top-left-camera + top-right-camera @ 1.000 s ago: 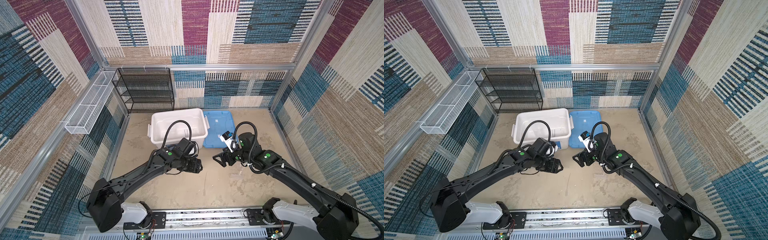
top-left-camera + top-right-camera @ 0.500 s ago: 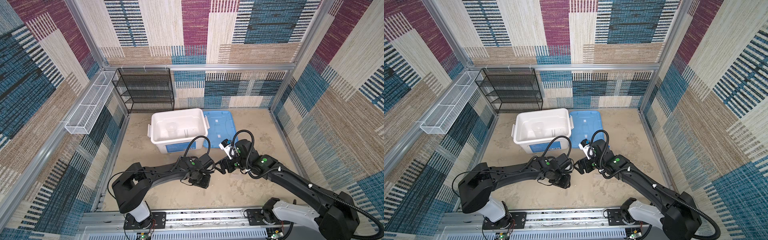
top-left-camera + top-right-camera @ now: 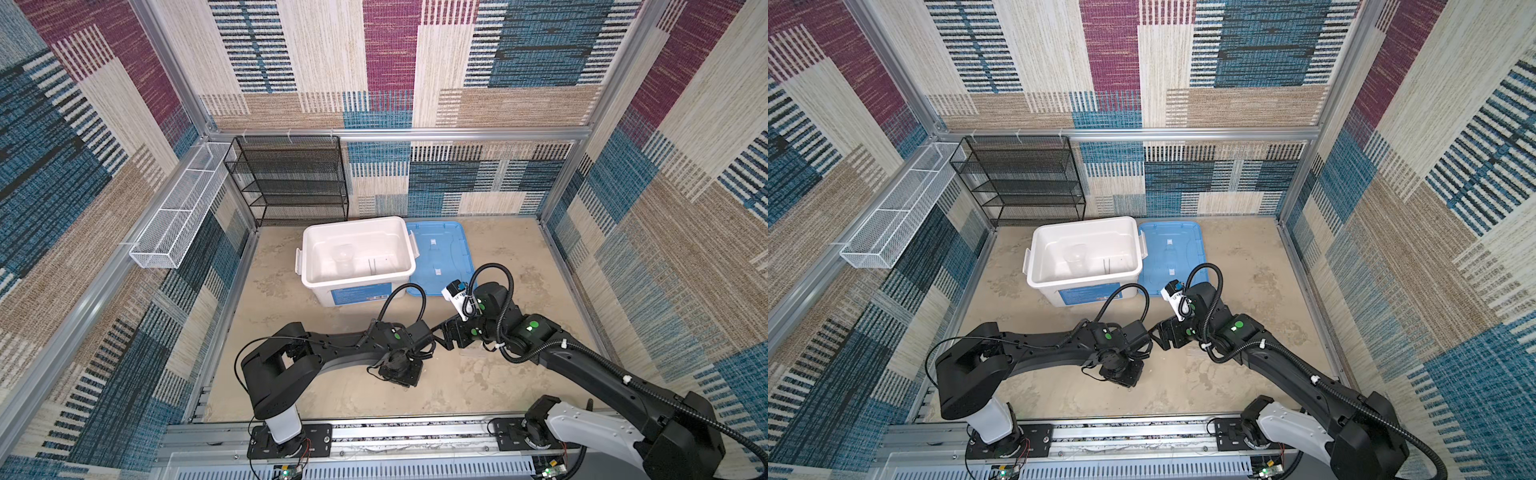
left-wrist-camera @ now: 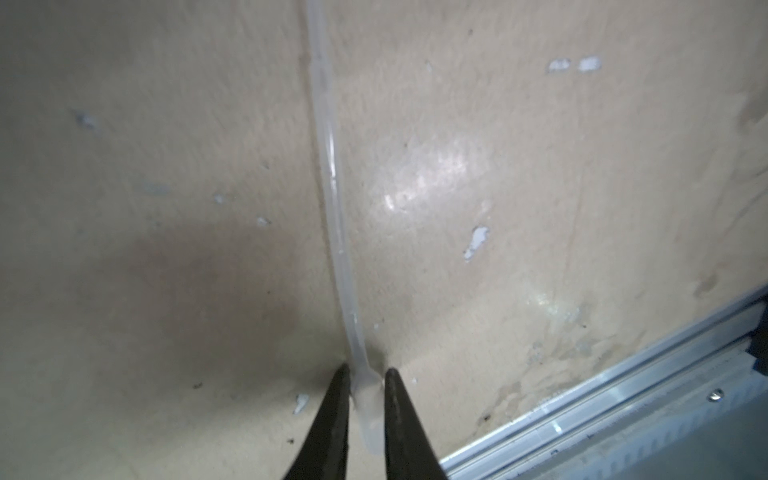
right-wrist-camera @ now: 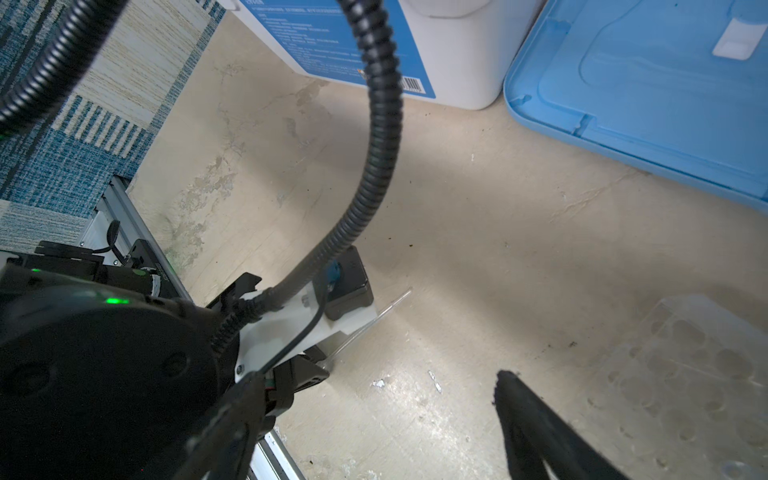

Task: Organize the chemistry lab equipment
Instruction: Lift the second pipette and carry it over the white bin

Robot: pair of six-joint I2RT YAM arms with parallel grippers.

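Straddling a thin translucent plastic pipette [image 4: 332, 174] that lies flat on the tan tabletop [image 4: 540, 166], the left gripper [image 4: 365, 386] has its 2 dark fingers [image 4: 332, 415] narrowed against the flattened end, apparently to pinch and lift it. The pipette is long, slim, milky-clear and gently bowed. Nearby, the right gripper [image 5: 415, 399] hovers with fingers wide apart and empty, beside a clear tube rack [image 5: 685, 365]. Behind both arms sit the open white bin [image 3: 357, 232] and its blue lid [image 3: 444, 257].
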